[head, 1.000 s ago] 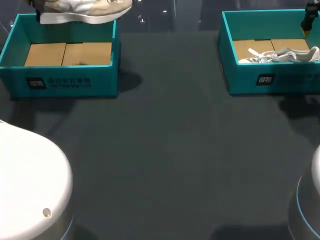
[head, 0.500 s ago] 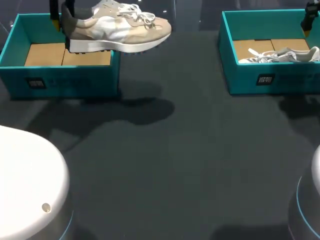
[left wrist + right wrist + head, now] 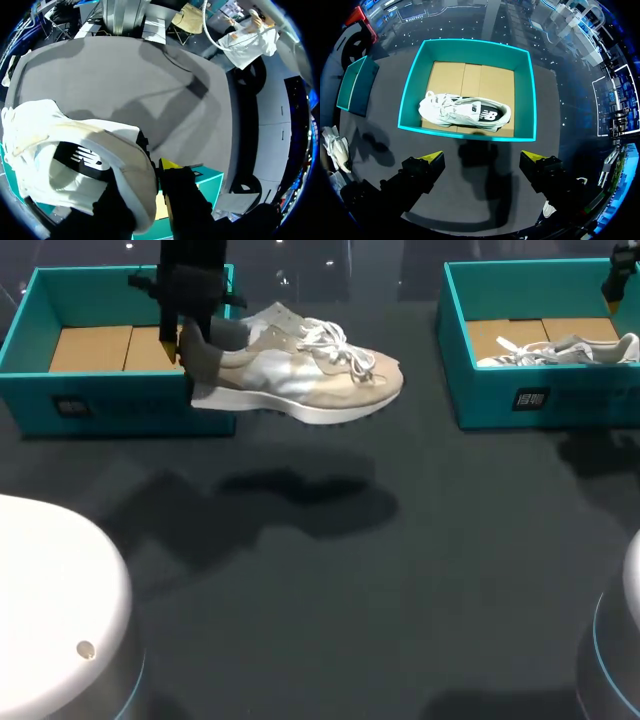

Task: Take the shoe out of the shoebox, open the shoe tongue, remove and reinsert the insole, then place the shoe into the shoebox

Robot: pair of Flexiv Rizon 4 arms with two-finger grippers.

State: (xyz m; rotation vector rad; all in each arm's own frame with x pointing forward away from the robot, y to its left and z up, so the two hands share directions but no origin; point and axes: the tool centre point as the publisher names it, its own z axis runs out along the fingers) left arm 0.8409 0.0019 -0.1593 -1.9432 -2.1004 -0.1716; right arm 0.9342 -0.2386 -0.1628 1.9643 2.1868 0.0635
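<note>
You're in the first step here: getting the shoe out of the box. Your left end effector [image 3: 185,340] is clenched on the heel collar of the beige shoe [image 3: 300,375]. The left wrist view looks like one finger inside the collar and one outside. The shoe hangs in the air, toe pointing toward the middle of the bench [image 3: 330,590]. It's just past the front corner of the left shoebox [image 3: 120,405], and its shadow sits well below it, so it isn't touching anything.

The right end effector [image 3: 482,165] is spread open with nothing in it, hovering above the right shoebox [image 3: 500,400]. A second shoe [image 3: 560,350] sits in there upright.

Next move, I'd say: set the beige shoe down flat on the bare bench in front of you, sole down, before you let go. It's only pinched at the heel, so the toe end could swing or sag. Go slow on the way down and land it level. After that you'll need a steadying hold on it so you can get at the tongue.
</note>
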